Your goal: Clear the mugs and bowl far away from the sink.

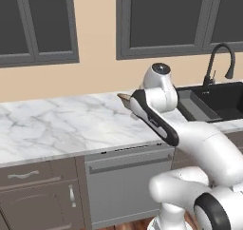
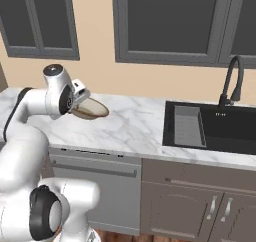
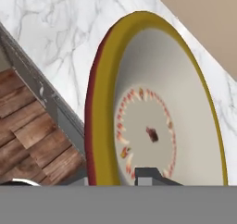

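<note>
Filling the centre and right of the hand view, the bowl (image 3: 157, 121) stands on edge, its mustard-yellow rim toward the lens and its cream inside showing a ring of small reddish marks. One grey fingertip (image 3: 150, 176) presses against the inside at the bottom of the frame, so the gripper (image 2: 80, 100) is closed on the bowl's rim. In the right base view the bowl (image 2: 91, 108) hangs tilted at the left of the frame, raised over the marble counter (image 2: 130, 123). At the right lies the black sink (image 2: 227, 128) with its gooseneck tap (image 2: 231, 81), well apart from the bowl.
</note>
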